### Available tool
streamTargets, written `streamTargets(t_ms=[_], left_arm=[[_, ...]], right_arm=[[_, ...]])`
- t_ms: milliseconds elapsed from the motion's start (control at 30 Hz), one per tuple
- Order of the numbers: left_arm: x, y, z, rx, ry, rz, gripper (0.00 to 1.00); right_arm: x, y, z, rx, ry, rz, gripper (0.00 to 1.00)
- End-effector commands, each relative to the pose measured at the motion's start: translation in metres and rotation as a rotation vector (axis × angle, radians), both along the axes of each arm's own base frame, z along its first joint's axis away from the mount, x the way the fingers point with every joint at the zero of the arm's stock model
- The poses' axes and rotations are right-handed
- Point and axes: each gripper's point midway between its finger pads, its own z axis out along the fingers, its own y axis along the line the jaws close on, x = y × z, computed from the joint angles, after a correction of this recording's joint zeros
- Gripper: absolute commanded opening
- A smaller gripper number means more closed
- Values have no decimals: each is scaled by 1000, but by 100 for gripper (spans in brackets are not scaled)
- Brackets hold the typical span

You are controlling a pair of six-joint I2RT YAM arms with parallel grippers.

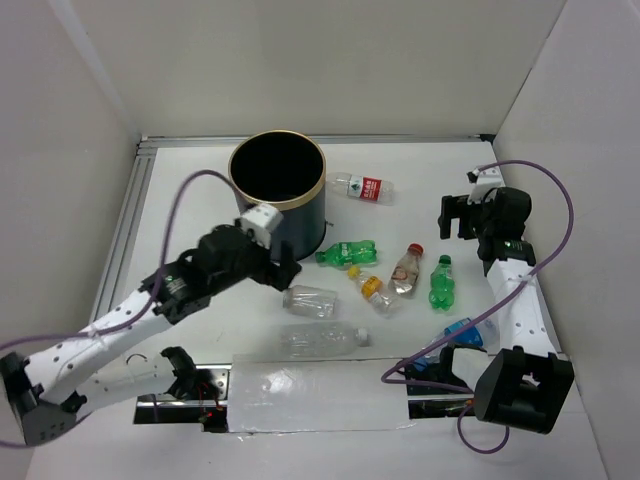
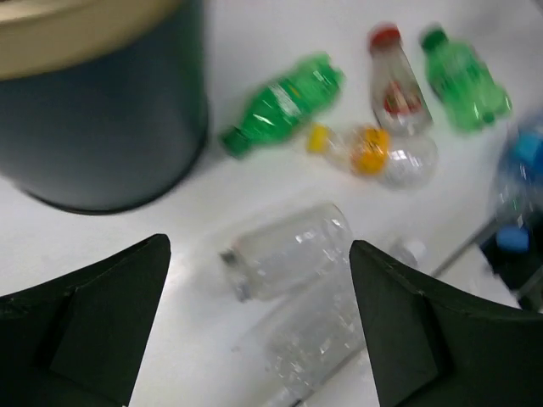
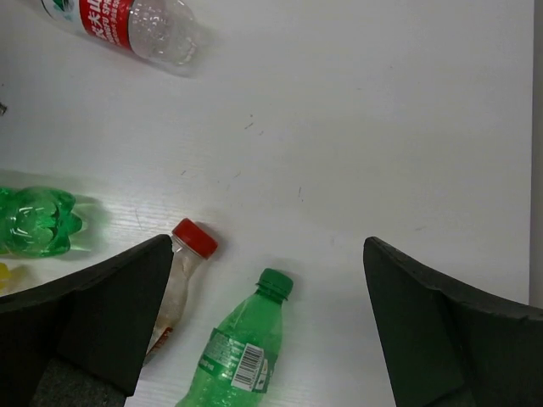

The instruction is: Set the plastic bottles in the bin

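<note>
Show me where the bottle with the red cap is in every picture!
Top external: the red-capped bottle lies right of centre.
Left wrist: near the top edge, right of middle.
Right wrist: lower left, only partly showing.
Shared landmark: the green bottle just right of it in every picture.

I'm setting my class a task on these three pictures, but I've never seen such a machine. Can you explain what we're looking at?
Two robot arms are bolted to a white table. One picture looks down from above; the other two come from cameras on the wrists, each showing its own dark fingers. The left gripper hovers over a clear bottle near the dark bin; the right gripper is above a green bottle and a red-capped bottle. Both are open, holding nothing.
</note>
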Motion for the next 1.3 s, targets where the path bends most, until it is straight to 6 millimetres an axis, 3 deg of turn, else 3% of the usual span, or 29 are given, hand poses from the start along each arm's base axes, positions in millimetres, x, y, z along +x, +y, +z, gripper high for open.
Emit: streamTargets(t_ms=[0,100,133,167,400,467,500,533,567,600,633,667,733,767,867,1100,1133,1167,1200,1233,1267], left_arm=[[-26,-29,-23,137,42,-132,100],[-49,-56,-46,223,57,-232,100],[-51,-61,-47,242,47,-234,96],[-63,-70,-61,288,71,-282,94],[-85,-88,-89,354,124,-356,76],[-89,-91,-95,371,131,-370,66],[-93,-91,-99,380,148,-372,54],[-97,-90,-105,396,169,-387,49],[-101,-92,-106,409,174,-401,46],[-108,-93,-117,439,204,-418,46],[-110,-91,-122,455,222,-427,52],[-116,-93,-126,459,237,-441,61],[-124,-92,-141,491,280,-452,87],[-128,-93,-143,501,282,-465,97],[-132,-100,-158,493,290,-478,99],[-117,-99,-223,650,288,-413,99],[-117,-100,-227,654,291,-413,94],[-120,-100,-230,671,287,-429,75],[-120,-99,-232,669,287,-429,63],[-123,-97,-235,674,299,-438,40],[-123,-97,-235,674,299,-438,32]], right_arm=[[-1,-5,-3,-23,11,-6,100],[-6,-2,-1,-37,10,19,100],[-6,-2,-1,-49,9,26,100],[-8,-5,-4,-54,20,21,100],[-21,2,-22,-73,74,91,100],[-24,1,-25,-102,85,123,100],[-27,4,-33,-102,99,144,100],[-27,5,-33,-97,97,152,100],[-27,7,-32,-91,94,160,85],[-28,11,-39,-74,109,176,46],[-28,11,-39,-74,109,176,32],[-30,14,-42,-63,114,189,29],[-30,16,-42,-55,110,200,42],[-30,18,-41,-49,107,210,67],[-31,22,-49,-25,135,227,85],[-30,36,-47,-4,131,333,97],[-30,42,-45,7,117,368,99],[-32,45,-42,10,116,397,100],[-34,48,-43,-7,107,438,100],[-34,54,-37,-6,84,483,100],[-34,54,-37,-6,84,483,100]])
